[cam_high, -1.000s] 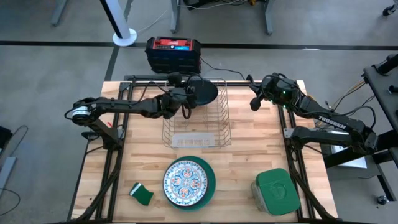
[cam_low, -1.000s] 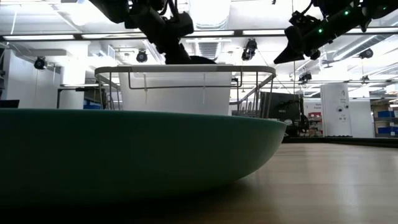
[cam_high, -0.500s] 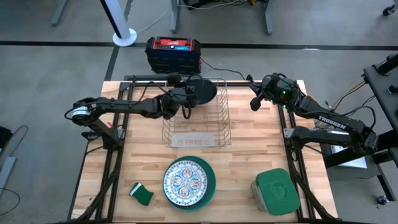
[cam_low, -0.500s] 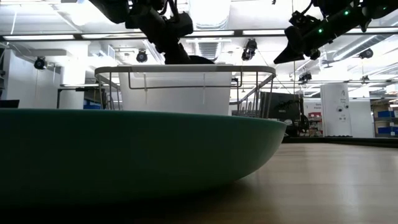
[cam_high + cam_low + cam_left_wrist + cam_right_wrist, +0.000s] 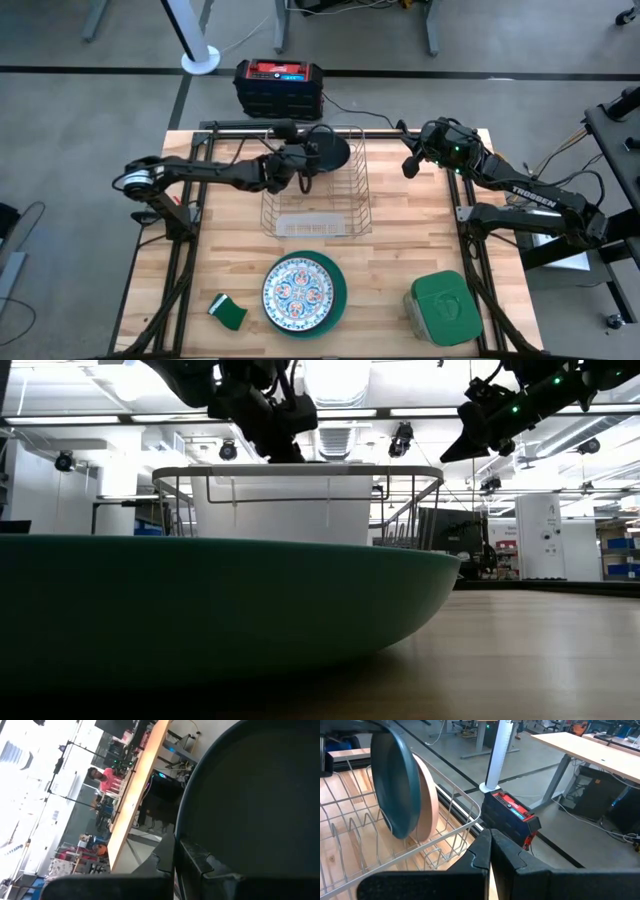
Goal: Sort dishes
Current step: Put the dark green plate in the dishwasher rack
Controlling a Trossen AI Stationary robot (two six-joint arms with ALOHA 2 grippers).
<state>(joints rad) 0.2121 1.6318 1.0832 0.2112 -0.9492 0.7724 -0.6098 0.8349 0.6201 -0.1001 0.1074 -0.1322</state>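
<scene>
From above, the left gripper is at the far left corner of the wire rack, its fingers pinched on the rim of the dark plate, which stands on edge there. The right gripper hovers pressed shut and empty, just off the rack's right side. Nearer the front edge of the table, the patterned plate lies flat on the green plate, with a sponge on one side and a lidded box on the other.

At table height, the green plate's rim fills the foreground; the rack stands behind it, both grippers above.

The left wrist camera shows the dark plate close up, held at its rim.

The right wrist camera shows the dark plate upright against a pink plate in the rack.

These plates look rigid, glazed and smooth, so likely slippery and chippable. A rim pinch seems the only workable hold; the stacked pair probably needs the top plate's edge lifted first.
</scene>
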